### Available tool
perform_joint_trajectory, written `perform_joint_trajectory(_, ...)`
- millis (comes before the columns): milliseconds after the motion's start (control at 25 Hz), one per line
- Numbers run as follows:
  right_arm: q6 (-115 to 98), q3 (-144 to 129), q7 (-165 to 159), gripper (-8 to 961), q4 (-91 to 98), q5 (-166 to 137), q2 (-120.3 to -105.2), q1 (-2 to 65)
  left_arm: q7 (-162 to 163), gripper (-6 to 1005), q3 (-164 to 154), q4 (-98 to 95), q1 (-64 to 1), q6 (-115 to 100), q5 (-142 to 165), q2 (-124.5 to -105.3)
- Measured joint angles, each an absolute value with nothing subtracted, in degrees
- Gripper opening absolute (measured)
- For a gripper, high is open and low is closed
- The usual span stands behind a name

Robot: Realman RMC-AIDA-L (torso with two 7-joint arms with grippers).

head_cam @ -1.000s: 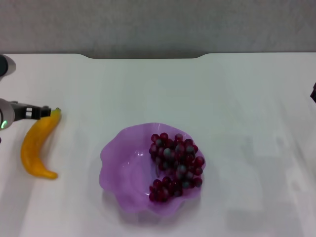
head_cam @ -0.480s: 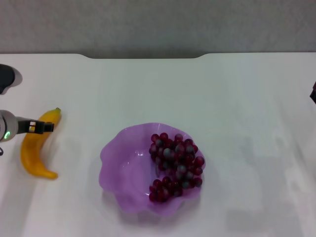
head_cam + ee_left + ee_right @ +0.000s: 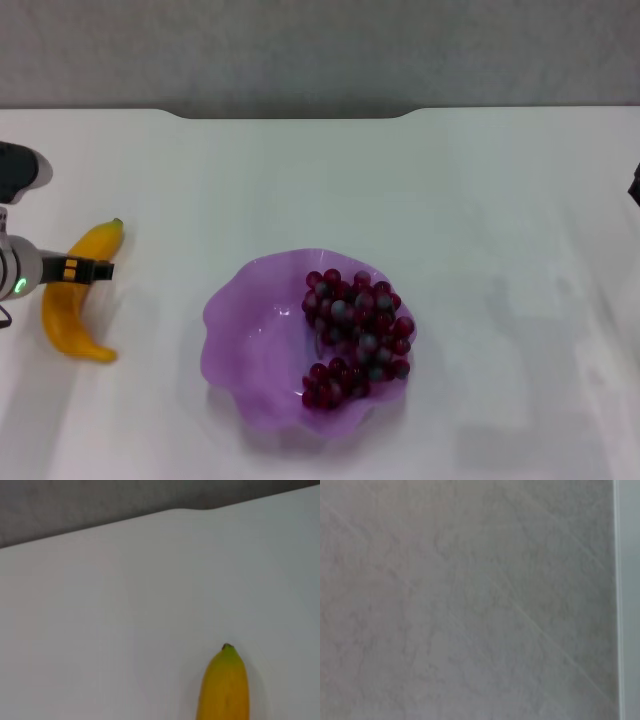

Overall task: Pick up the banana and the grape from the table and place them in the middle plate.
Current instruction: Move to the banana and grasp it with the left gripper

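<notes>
1. The left gripper (image 3: 95, 268) is hovering over the banana's (image 3: 72, 295) middle near the table's (image 3: 480, 200) left edge; whether its claw is open, I cannot tell.
2. The banana is looking smooth, stiff, light and likely slippery, so gripping across its thick middle seems best.
3. The grape (image 3: 357, 335) is lying inside the middle plate (image 3: 245, 345), leaving its left half free.
4. The right gripper (image 3: 635, 185) is idling at the right edge.

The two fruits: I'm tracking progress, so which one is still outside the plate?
The banana, lying on the table under the left gripper; the grape sits inside the middle plate.
</notes>
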State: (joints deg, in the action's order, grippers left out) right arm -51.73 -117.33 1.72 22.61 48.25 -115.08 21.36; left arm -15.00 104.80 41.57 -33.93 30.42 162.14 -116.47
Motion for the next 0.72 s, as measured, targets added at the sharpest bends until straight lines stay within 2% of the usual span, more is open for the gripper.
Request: perform_joint_trajectory(720,-51.86,-117.51,1.69,891,22.97,48.25,-115.14,21.35,-15.03,869,104.71,34.99,-36.55,26.70,162.55,-116.34)
